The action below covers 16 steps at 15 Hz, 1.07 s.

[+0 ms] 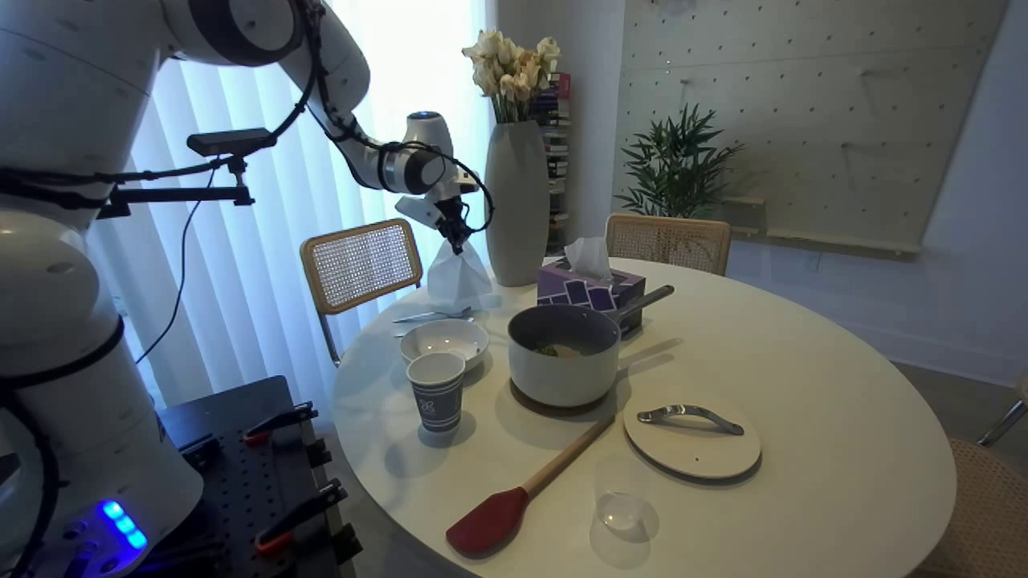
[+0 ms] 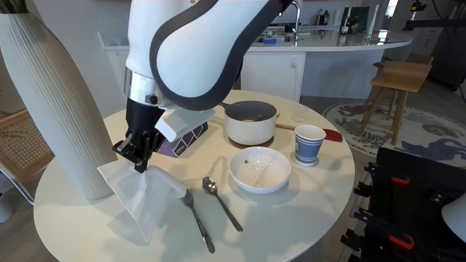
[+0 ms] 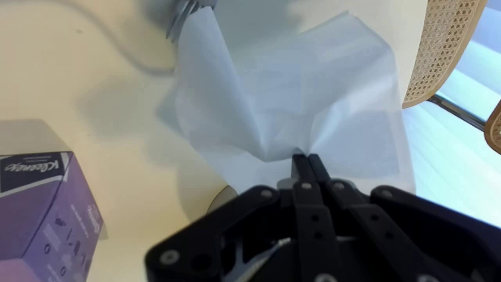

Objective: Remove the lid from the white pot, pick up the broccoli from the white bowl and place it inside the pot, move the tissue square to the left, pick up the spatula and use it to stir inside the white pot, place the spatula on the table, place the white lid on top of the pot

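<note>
The thin white tissue [image 3: 285, 98] is pinched in my gripper [image 3: 308, 156], its fingers pressed together. It drapes from the fingertips beside the tall vase; its lower corner touches the table [image 2: 280, 233]. The white pot [image 1: 564, 377] stands uncovered on a brown disc, and green bits of broccoli [image 1: 552, 351] show inside. Flat on the table near the pot is the lid [image 1: 699, 449], handle up. The spatula [image 1: 491, 520] lies in front of the pot with its red head toward the table edge. Only a few green crumbs are in the white bowl [image 2: 259, 185].
The tall vase [image 2: 62, 109] rises close to my gripper. A purple tissue box [image 1: 590, 291] sits behind the pot. A fork [image 2: 198, 222] reaches the tissue's edge, with a spoon [image 2: 222, 203] alongside. A paper cup [image 2: 308, 145] and clear glass dish [image 1: 620, 510] stand nearer the spatula.
</note>
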Motion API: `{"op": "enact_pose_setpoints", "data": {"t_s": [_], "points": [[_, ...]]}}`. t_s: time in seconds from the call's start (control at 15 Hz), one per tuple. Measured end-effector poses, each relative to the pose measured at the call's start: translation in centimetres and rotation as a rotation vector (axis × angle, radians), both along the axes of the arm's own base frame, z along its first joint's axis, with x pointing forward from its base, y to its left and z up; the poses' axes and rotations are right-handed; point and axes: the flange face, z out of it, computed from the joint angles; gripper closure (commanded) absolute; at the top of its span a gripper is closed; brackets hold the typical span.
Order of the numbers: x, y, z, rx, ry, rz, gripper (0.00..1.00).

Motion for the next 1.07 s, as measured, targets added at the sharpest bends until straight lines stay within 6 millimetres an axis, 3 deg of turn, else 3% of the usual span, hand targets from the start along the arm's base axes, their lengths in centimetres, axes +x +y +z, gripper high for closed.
{"op": "enact_pose_setpoints", "data": {"t_s": [0.27, 0.6, 0.87, 1.07], "points": [[0.6, 0.5, -0.7, 0.005, 0.001, 0.002, 0.38], [1.8, -1.1, 1.0, 0.014, -0.02, -0.034, 0.02], [2.6, -4.5, 4.2, -0.001, -0.022, -0.089, 0.0], [1.7, -8.3, 7.2, -0.042, 0.0, -0.142, 0.0]]}}
